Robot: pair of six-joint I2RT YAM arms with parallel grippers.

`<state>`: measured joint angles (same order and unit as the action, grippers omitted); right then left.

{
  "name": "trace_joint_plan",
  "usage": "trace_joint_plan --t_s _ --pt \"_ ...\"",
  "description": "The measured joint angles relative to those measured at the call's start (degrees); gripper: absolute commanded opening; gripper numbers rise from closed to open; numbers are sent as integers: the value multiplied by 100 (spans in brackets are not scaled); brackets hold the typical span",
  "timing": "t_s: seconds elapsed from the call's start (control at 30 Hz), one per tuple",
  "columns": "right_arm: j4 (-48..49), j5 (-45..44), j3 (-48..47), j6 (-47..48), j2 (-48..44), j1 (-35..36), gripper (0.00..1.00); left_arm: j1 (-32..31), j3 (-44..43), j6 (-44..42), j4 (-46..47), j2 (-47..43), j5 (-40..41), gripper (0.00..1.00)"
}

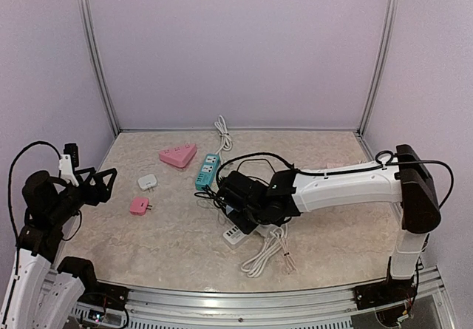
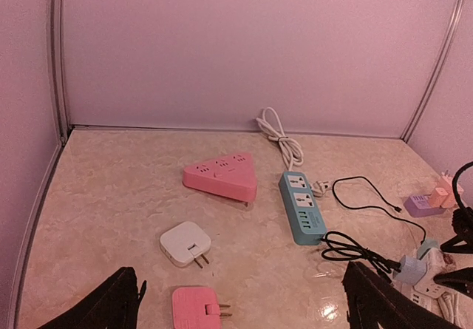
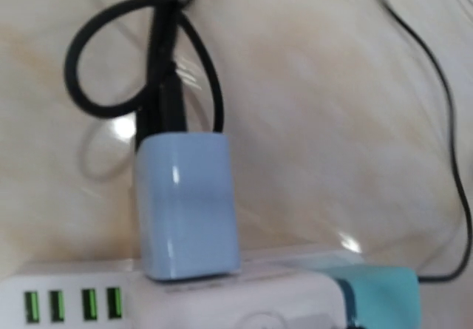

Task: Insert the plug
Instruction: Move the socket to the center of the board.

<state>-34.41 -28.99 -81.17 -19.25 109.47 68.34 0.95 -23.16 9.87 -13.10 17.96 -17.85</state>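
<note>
Apparently the job is at or near its end. The light-blue plug (image 3: 186,203) stands upright on the white power strip (image 3: 89,303), its lower edge flush against the strip's top face with no prongs showing. I judge it seated, or all but seated; the right wrist view is a little blurred, so whether it is pressed fully home cannot be told. Its black cable (image 3: 159,70) loops away across the table (image 1: 170,240) behind it, and a teal block (image 3: 380,292) sits on the strip just beside it.

The right claw (image 1: 238,205) hangs directly over the strip. Its fingers do not show in its own camera, but it is partly open, no longer gripping the plug; whether it is still opening I cannot tell. What may be left is lifting clear.

The left claw (image 2: 238,268) is spread wide and holds nothing. It hovers well apart at the left, facing a pink adapter (image 2: 195,307) and a white adapter (image 2: 185,243), which both lie loose.
</note>
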Motion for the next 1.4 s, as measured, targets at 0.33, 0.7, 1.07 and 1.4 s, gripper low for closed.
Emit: trace_joint_plan --t_s 0.33,0.7,1.07,1.4 --pt "-160 -433 1115 -584 -861 -291 63 0 0 0 11 7 -33 93" --pt "-310 -337 1141 -649 -892 -291 69 24 0 -2 20 7 -46 93" --pt "142 66 997 -428 -1709 -284 58 85 0 -7 24 72 -136 91" --pt "682 494 1394 -737 -2380 -485 29 101 -260 -450 -2 804 -304 89"
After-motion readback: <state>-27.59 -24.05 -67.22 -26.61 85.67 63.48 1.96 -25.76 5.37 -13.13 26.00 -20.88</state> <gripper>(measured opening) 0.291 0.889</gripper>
